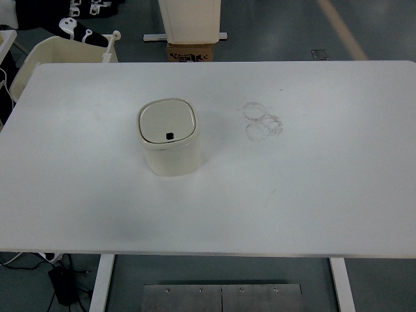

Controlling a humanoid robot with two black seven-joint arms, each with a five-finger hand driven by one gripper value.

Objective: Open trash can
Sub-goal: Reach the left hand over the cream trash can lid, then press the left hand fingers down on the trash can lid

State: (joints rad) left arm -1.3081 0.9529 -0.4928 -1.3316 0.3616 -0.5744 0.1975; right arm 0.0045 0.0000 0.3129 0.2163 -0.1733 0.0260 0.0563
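One trash can [168, 136], white table [312, 188]

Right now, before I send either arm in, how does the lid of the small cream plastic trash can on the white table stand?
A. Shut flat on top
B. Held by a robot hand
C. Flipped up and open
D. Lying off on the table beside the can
A: the lid sits flat and closed on the small cream plastic trash can, which stands on the white table; no robot hand is at the lid.
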